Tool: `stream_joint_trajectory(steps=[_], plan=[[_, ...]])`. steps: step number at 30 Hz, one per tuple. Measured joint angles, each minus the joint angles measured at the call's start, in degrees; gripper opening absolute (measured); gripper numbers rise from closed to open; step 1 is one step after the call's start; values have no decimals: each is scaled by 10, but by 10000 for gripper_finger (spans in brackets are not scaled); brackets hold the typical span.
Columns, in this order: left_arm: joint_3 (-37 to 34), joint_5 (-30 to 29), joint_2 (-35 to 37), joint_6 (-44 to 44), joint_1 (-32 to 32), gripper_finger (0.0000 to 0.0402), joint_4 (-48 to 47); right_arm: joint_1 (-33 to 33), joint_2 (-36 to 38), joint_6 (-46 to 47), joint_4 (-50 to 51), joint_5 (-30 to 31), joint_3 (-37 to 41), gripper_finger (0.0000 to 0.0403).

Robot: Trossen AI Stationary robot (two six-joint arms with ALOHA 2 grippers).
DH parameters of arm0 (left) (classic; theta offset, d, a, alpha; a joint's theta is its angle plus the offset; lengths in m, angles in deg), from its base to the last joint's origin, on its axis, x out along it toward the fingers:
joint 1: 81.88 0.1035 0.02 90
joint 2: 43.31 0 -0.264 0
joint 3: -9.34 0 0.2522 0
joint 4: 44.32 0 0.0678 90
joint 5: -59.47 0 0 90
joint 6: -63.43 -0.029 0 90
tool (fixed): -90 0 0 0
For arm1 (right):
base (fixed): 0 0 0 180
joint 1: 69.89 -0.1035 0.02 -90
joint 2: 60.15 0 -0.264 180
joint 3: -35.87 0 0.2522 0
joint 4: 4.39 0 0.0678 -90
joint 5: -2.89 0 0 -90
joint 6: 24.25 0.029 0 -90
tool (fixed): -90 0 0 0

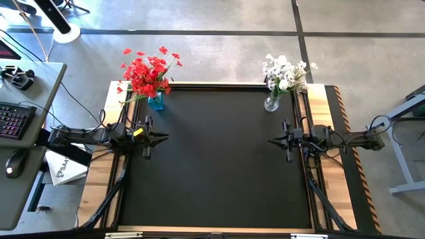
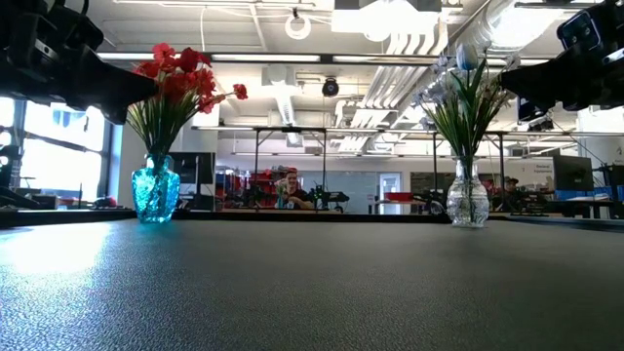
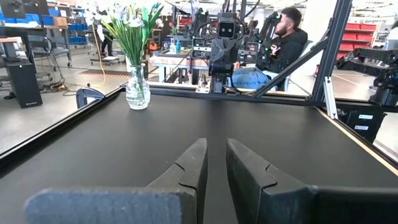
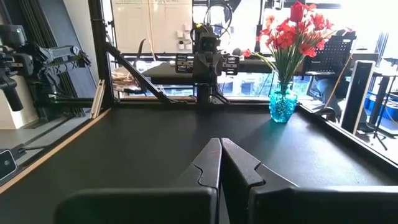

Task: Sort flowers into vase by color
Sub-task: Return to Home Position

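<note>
The red flowers [image 1: 147, 72] stand bunched in a blue vase [image 1: 155, 101] at the mat's far left corner. The white flowers [image 1: 285, 72] stand in a clear glass vase [image 1: 271, 103] at the far right corner. Both vases rest upright on their bases [image 2: 156, 216] [image 2: 468, 222]. My left gripper [image 1: 166, 138] hovers level at the mat's left edge, a narrow gap between its fingers [image 3: 198, 163] and nothing in it. My right gripper [image 1: 270, 141] hovers level at the right edge, pointing toward the left one, fingertips [image 4: 214, 155] together.
The black mat [image 1: 219, 166] lies between the two arms, framed by wooden strips [image 1: 99, 172] and dark rails. A desk with a keyboard [image 1: 14, 119] and mouse stands off the table's left. A person [image 3: 283, 43] sits beyond the right side.
</note>
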Motion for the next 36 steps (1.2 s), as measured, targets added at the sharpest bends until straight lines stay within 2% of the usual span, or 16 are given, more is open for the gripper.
stream_joint_trajectory(steps=[27,32,36], plan=[[0,3,3,6,0,46,-6,0,0,0,0,0,0,0],[0,87,32,4,24,46,-19,0,0,0,0,0,0,0],[1,94,44,5,46,46,-17,0,0,0,0,1,0,0]])
